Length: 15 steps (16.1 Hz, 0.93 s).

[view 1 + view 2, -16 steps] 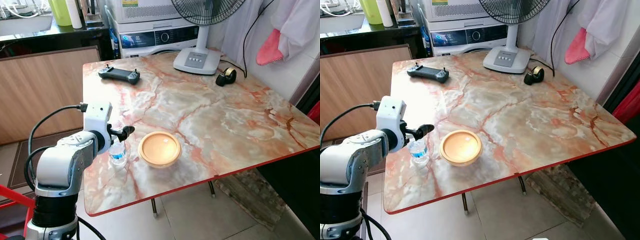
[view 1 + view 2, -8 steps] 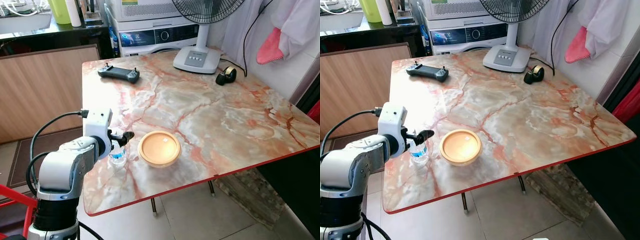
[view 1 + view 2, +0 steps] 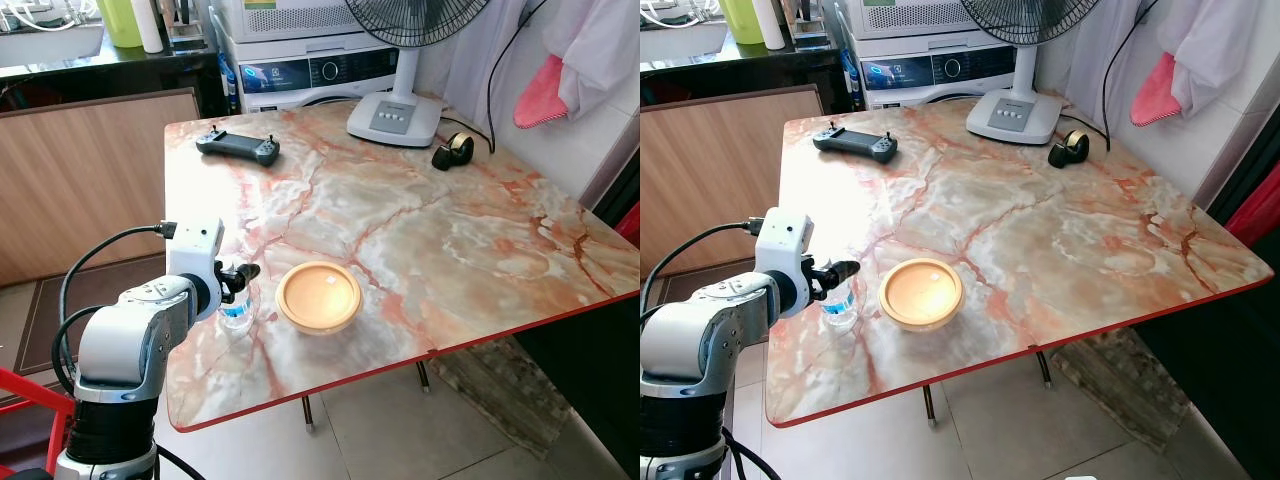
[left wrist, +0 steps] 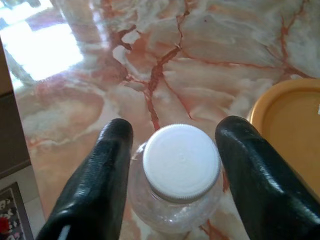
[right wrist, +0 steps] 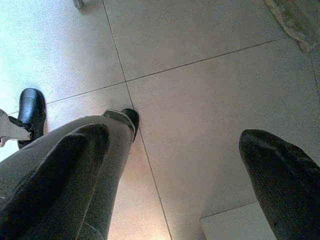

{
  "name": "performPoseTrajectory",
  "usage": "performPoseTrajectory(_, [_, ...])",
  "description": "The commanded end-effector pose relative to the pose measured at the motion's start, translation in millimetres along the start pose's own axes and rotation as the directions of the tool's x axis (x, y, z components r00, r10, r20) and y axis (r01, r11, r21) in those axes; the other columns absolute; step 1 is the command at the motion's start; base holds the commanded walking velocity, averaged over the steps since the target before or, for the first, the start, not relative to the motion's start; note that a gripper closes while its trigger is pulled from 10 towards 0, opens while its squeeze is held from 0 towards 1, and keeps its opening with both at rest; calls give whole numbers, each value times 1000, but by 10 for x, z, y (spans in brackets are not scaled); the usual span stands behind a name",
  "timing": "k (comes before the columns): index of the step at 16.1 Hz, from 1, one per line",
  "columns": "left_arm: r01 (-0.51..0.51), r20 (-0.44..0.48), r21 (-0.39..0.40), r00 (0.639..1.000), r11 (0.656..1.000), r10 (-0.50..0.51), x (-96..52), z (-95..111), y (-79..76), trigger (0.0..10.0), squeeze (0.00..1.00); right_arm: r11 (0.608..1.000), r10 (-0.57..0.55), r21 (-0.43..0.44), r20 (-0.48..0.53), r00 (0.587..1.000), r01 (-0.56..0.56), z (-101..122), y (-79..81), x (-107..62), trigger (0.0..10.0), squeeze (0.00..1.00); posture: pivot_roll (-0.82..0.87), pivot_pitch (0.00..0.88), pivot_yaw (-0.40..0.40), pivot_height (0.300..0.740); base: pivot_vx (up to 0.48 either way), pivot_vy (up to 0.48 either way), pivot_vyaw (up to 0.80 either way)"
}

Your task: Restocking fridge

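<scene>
A small clear water bottle [image 3: 237,311] with a white cap [image 4: 181,162] and a blue label stands upright near the left front edge of the marble table [image 3: 450,250]. My left gripper [image 3: 243,273] is at cap height, open, with one black finger [image 4: 107,165] on each side of the cap and a small gap to it. A shallow orange bowl [image 3: 319,296] sits just right of the bottle. My right gripper [image 5: 175,140] hangs open over the tiled floor with nothing between its fingers.
A black handheld controller [image 3: 238,149], a white fan base [image 3: 394,120] and a black tape dispenser [image 3: 452,152] sit at the table's far side. A wooden panel [image 3: 90,180] stands to the left. A trouser leg and black shoes [image 5: 31,107] show beneath the right gripper.
My left gripper has barely moved, and its fingertips sit beside the bottle's cap. The bottle and bowl have not moved.
</scene>
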<state>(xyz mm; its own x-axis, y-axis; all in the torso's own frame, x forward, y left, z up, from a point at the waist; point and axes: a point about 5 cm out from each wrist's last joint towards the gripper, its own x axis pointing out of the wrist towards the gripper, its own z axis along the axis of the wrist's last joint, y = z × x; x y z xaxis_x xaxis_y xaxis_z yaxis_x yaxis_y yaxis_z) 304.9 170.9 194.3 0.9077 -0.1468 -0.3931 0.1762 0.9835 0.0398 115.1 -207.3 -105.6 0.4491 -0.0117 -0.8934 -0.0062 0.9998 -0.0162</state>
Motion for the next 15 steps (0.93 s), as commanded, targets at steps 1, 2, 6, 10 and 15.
performPoseTrajectory(1, [-8, 2, 23, 1000, 1000, 8, -8, 0, -1, 0, 0, 1000, -5, -6, -7, 1000, 5, -9, -32, -6, 10000, 0, 131, 27, -50, 740, 0, 0, 0])
performPoseTrajectory(2, [-13, 5, 29, 1000, 1000, 13, -10, 6, 3, 0, 0, 1000, -5, -7, -8, 1000, 5, -9, -31, -6, 10000, 0, 131, 27, -50, 740, 0, 0, 0])
performPoseTrajectory(6, [-18, 3, 46, 1000, 999, 18, -10, 4, 11, 0, 0, 1000, -1, -5, -9, 1000, 1, -11, -28, -6, 10000, 0, 132, 27, -49, 740, 0, 0, 0])
performPoseTrajectory(10, [-24, -7, 52, 1000, 998, 24, -8, -28, 16, 0, 0, 1000, 1, -8, -11, 1000, -1, -10, -29, -5, 10000, 0, 134, 26, -50, 740, 0, 0, 0])
performPoseTrajectory(15, [-110, 38, 46, 993, 993, 109, -27, 46, 149, 0, 0, 1000, 4, -10, -10, 1000, -4, -4, -27, -4, 10000, 0, 137, 26, -50, 740, 0, 0, 0])
